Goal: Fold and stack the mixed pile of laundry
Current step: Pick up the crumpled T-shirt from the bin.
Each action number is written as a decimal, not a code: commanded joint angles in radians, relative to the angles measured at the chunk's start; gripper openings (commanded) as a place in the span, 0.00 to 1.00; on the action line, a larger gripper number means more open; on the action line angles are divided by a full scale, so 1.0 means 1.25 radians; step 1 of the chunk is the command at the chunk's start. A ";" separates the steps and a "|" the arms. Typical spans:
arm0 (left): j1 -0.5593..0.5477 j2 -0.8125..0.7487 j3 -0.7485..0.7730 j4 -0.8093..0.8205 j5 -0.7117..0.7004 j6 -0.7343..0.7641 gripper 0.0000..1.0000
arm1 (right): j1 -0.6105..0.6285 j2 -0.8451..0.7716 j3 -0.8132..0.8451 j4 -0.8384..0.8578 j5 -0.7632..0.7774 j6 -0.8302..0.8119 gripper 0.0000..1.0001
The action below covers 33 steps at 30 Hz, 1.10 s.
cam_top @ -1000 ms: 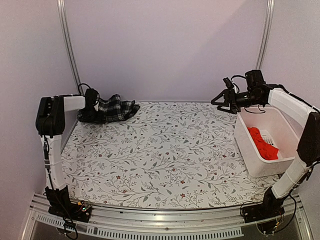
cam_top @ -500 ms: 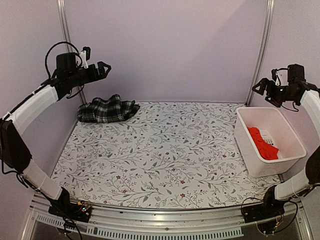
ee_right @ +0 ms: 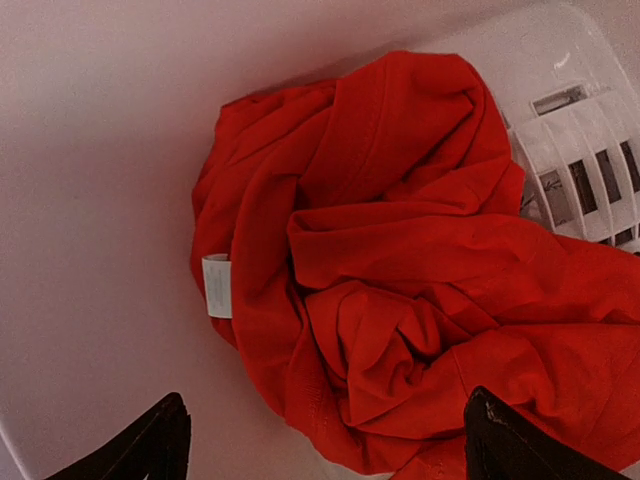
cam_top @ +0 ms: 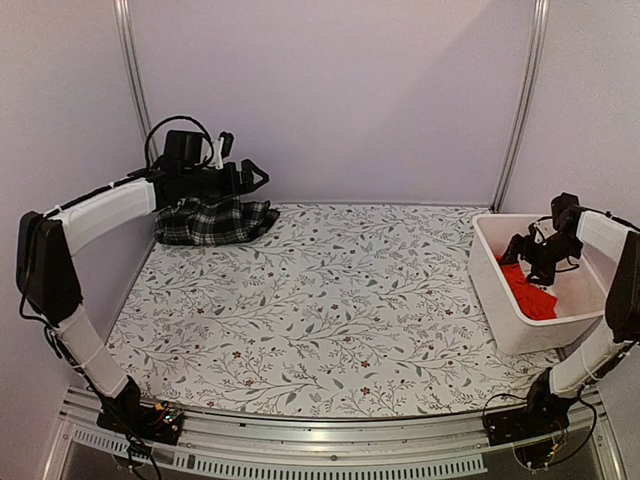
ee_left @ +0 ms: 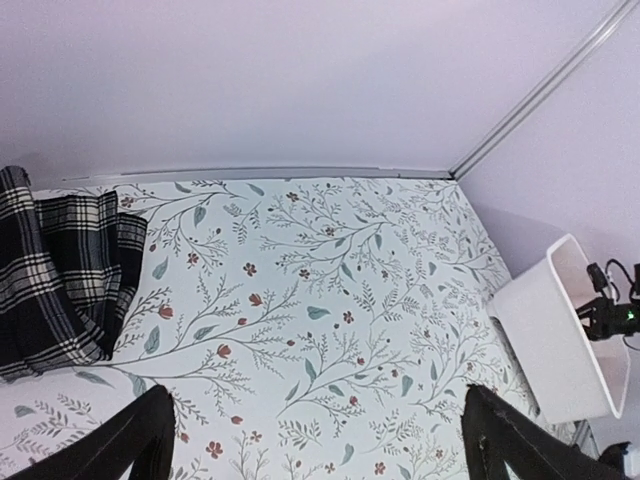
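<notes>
Right pincer (cam_top: 524, 252) has dropped into the white plastic basket (cam_top: 497, 305), wide open and empty, above the crumpled bright red shirt (ee_right: 400, 270). Left pincer (cam_top: 252, 178), also open and empty, hovers by the black-and-white plaid garment (cam_top: 215, 222) at the table's far-left corner. Risk: pinching a single fold could drag the shirt against the basket wall.

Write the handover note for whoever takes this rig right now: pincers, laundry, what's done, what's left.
Left pincer: open, empty, hovering above the plaid garment.
Right pincer: open, empty, lowered into the white basket over the red shirt.
Plaid garment: bunched at the far left corner of the floral table cover; whether it is properly folded is unclear.
Red shirt: crumpled in the basket, unfolded.
Done: nothing stacked yet.
Left: lift the shirt out, fold it, check the plaid fold, stack both.
</notes>
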<state>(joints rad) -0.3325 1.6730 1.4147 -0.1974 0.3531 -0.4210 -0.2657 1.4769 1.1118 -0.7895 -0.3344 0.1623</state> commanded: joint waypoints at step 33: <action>0.149 -0.050 0.035 -0.167 -0.065 -0.080 1.00 | -0.005 -0.017 0.531 -0.002 -0.007 0.032 0.00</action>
<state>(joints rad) -0.1421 1.5993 1.4239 -0.4103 0.2539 -0.5247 -0.2886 1.5177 1.6356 -0.8146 -0.2443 0.1722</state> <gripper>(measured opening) 0.996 0.009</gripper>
